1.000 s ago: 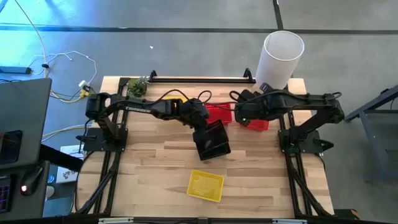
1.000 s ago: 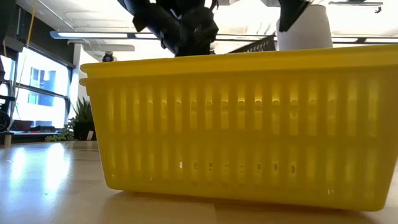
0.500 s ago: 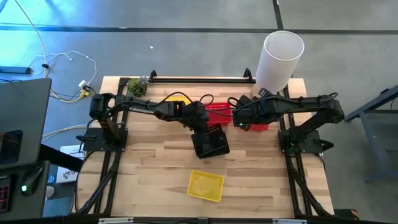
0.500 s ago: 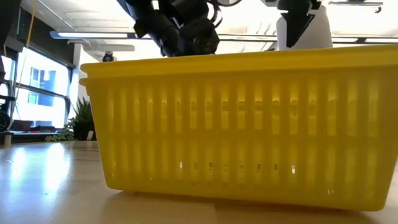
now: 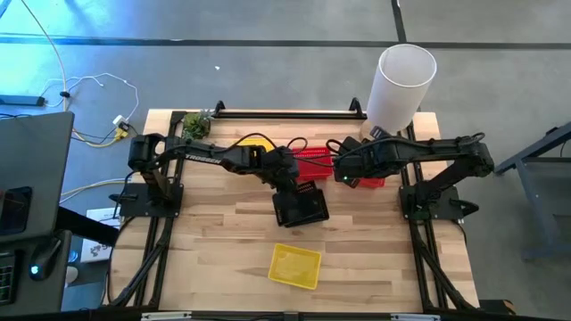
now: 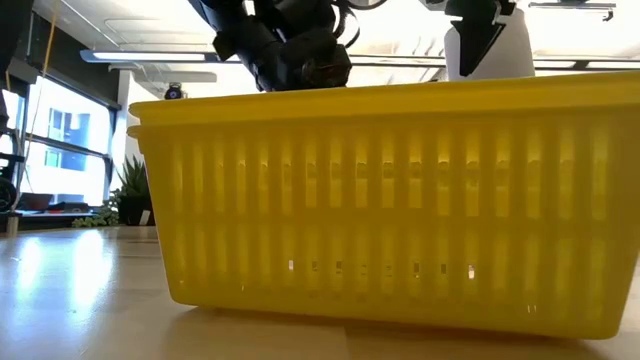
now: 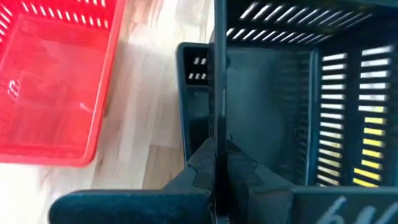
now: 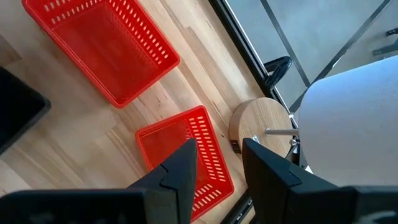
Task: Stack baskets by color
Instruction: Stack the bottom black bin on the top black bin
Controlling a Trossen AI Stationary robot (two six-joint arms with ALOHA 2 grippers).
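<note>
Pale wood desk, planked, smooth with a soft sheen. Yellow basket of slotted plastic, slightly translucent and glossy. Red baskets likewise thin, shiny plastic with perforated walls. Black basket in duller, dark plastic. Tall white cylinder smooth and matt. Arms dark, matt-finished. Grey floor beyond, smooth.

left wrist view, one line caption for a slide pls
Left gripper shut on a black basket's wall, above another black basket, red basket beside.
</note>
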